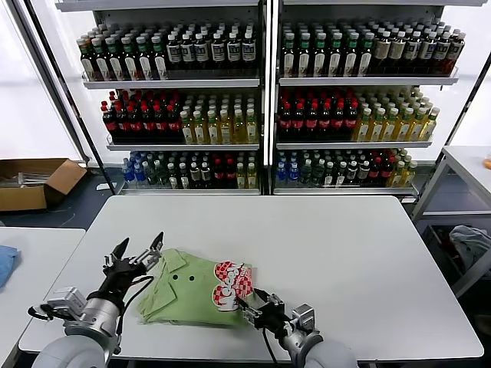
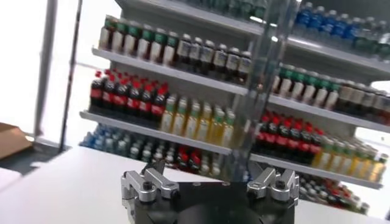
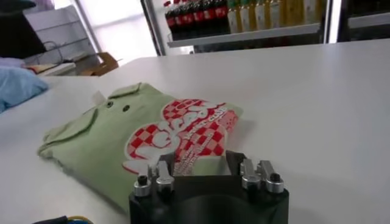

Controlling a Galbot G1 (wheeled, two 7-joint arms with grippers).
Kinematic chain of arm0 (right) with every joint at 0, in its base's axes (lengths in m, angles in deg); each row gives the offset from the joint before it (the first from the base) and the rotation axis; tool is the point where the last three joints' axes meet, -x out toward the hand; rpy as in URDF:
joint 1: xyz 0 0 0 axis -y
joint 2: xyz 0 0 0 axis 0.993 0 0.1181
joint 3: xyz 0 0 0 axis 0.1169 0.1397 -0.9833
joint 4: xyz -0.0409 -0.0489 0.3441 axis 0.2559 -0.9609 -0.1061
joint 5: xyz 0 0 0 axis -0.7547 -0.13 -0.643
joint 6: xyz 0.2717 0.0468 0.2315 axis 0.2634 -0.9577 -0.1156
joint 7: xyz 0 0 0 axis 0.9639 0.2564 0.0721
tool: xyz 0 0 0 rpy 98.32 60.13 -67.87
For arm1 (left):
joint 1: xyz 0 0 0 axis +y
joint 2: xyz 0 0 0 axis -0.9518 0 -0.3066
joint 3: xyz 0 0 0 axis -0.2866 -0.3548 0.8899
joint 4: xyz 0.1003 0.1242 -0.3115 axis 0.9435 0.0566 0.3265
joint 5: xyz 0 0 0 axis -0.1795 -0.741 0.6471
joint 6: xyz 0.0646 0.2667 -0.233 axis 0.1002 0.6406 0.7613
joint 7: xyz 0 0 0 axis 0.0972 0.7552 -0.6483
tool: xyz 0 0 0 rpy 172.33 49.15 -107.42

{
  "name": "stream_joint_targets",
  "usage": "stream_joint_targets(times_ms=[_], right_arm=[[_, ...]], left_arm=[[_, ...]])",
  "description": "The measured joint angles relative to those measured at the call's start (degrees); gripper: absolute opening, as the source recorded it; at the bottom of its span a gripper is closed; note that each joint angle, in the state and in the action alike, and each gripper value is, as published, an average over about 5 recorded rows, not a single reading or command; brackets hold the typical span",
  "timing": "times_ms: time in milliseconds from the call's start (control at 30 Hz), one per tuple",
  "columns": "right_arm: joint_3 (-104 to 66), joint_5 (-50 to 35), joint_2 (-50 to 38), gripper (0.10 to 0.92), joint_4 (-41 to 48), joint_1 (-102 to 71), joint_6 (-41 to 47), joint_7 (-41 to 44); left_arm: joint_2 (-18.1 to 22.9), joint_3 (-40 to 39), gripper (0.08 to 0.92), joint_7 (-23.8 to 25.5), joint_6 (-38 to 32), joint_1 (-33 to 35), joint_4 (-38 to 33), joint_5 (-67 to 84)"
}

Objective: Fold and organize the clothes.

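Observation:
One of the clothes, a light green shirt, lies folded on the white table near its front edge, with collar, dark buttons and the red-and-white print facing up. My left gripper hovers open just left of the collar with nothing between its fingers; in the left wrist view the left gripper points at the shelves. My right gripper sits low at the shirt's front right corner. In the right wrist view the right gripper stands open, with the edge of the shirt lying between its fingers.
Shelves of bottles stand behind the table. A cardboard box sits on the floor at the left. A blue cloth lies on a side table at the left. Another table and a cloth bundle are at the right.

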State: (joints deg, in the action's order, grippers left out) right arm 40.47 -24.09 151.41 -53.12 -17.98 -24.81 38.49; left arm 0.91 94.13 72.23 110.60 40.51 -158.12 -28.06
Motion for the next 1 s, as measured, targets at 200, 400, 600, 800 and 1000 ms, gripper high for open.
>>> stream_joint_targets(times_ms=[200, 400, 600, 800, 1000], right_arm=[[1.41, 0.23, -0.74, 0.403, 0.48, 1.37, 1.15, 0.56], [0.95, 0.22, -2.36, 0.212, -0.17, 1.45, 1.39, 1.89], [-2.32, 0.03, -6.11, 0.108, -2.17, 0.13, 0.63, 3.97], [-8.90, -0.46, -11.18, 0.108, -2.87, -3.19, -1.25, 6.35], [-16.42, -0.32, -14.06, 0.131, -2.93, -7.13, -2.69, 7.83]], left_arm=[[0.98, 3.07, 0.823, 0.02, -0.11, -0.33, 0.77, 0.11], [1.17, 5.93, 0.823, -0.16, -0.25, -0.85, 1.57, 0.68], [0.98, 8.52, 0.823, 0.39, -0.50, -0.36, 2.08, 1.10], [1.22, 9.68, 0.823, 0.82, -0.63, -0.17, 2.57, 1.20], [1.39, 10.22, 0.823, 0.96, -0.65, -0.56, 3.27, 1.20]])
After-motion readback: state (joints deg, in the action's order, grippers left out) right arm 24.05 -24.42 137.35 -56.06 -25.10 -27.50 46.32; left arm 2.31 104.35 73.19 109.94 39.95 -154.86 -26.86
